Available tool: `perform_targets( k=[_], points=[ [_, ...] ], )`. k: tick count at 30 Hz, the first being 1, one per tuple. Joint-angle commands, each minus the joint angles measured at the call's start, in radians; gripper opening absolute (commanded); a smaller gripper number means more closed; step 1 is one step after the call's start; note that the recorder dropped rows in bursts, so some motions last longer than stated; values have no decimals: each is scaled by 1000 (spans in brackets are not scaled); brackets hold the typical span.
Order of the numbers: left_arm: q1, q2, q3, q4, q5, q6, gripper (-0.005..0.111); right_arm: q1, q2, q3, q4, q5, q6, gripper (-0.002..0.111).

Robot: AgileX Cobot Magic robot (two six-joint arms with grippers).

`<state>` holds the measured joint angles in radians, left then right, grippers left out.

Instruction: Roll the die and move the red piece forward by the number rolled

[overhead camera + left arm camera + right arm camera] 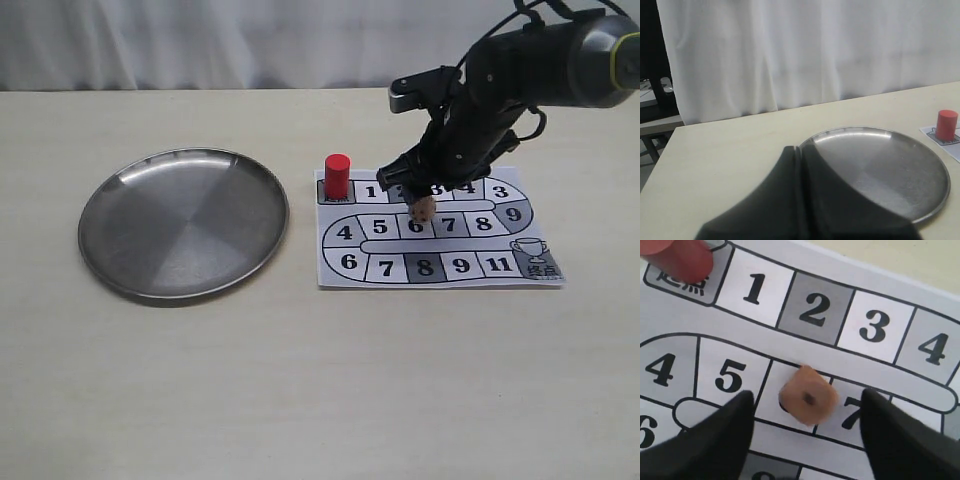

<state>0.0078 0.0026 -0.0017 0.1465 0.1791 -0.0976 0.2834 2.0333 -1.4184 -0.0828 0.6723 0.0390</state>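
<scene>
Hovering over the game board (460,265) with right gripper (807,394) fingers (730,425) spread wide, gripping nothing, flanking without touching the die (807,399) tumbling in the air above square 6. Showing the red piece (337,175) standing upright on the corner square beside 1. Holding left gripper (798,150) fingers pressed together, empty, near the steel plate (183,225) on the tabletop (300,380).

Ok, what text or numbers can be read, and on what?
"1", "2", "3", "4", "3", "9": top row and right bend of the white printed paper board.
"4", "5", "6", "7", "8": its middle row.
"6", "7", "8", "9", "11": its bottom row.
Characters on its two end squares: too blurred.
</scene>
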Motion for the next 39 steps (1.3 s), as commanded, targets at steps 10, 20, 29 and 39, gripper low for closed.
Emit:
perform_targets(
  k=[10,20,29,39],
  points=[
    [-8,-3,2,-2,-6,-1,0,2,-9,0,-7,-15,3,75],
    [-8,-3,2,-2,-6,-1,0,-1,-180,0,-12,43,2,4],
    [-8,-3,2,-2,-6,-1,0,-4,-245,16,-67,185,2,4],
    [-8,-3,2,-2,-6,-1,0,-20,-112,197,-115,-32,2,4]
  ],
)
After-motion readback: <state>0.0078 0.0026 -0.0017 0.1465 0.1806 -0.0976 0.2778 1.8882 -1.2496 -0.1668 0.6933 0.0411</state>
